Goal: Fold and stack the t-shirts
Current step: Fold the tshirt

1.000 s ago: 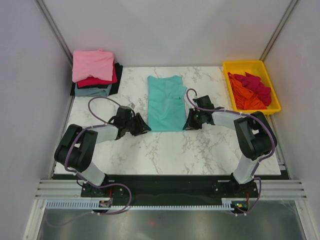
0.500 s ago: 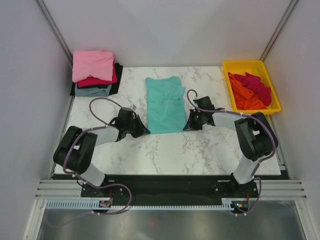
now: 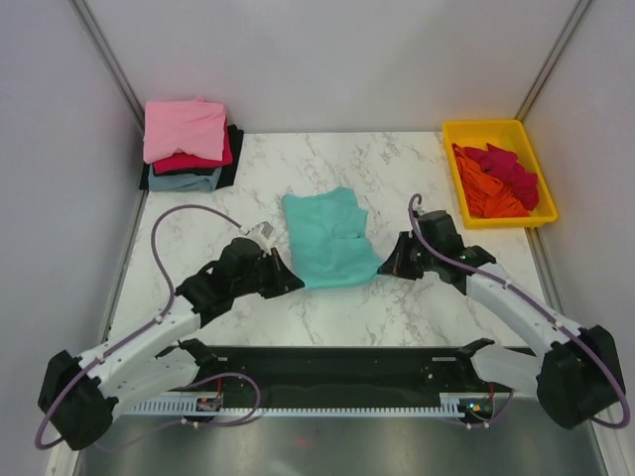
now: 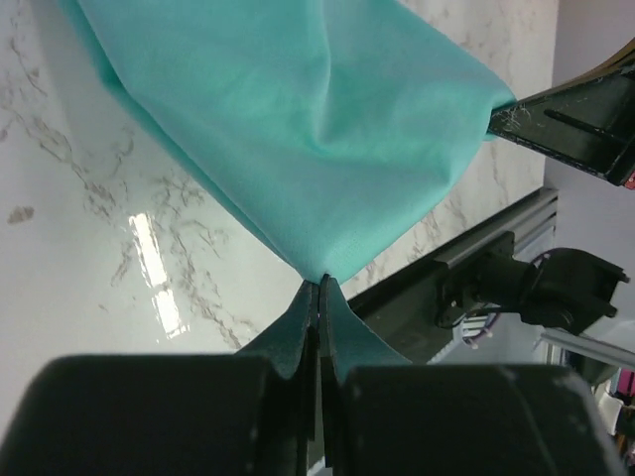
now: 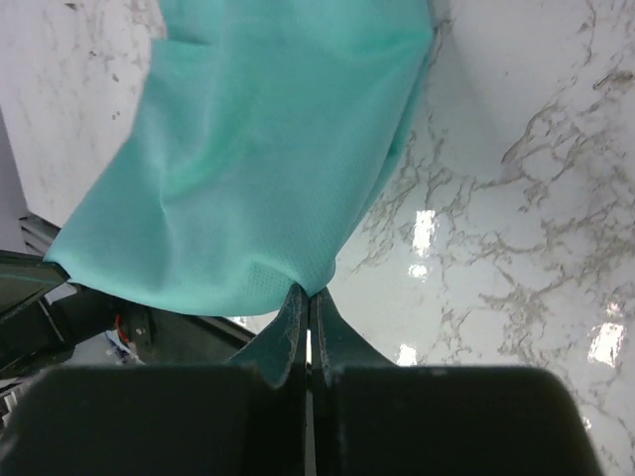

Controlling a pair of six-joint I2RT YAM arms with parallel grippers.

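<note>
The main risk here is a slip: each tool holds only the very tip of a corner of the teal t-shirt [image 3: 327,241]. A quick pull, or an uneven move of the two arms, could draw the thin cloth out of one pinch, and then the fold would come out crooked. The far part of the shirt lies on the marble worktop [image 3: 397,169], and I judge it may drag and bunch if the near edge is carried over too low.

The left tool [image 3: 294,282] is closed tight on the near left corner, and the right tool [image 3: 383,266] is closed tight on the near right corner. Both wrist views show the jaws pressed together with teal cloth between them. The shirt is in the middle of the worktop, its near edge lifted between the two tools and the rest going away from them to the far side. The folded stack [image 3: 187,139] sits at the far left — well apart from the shirt
</note>
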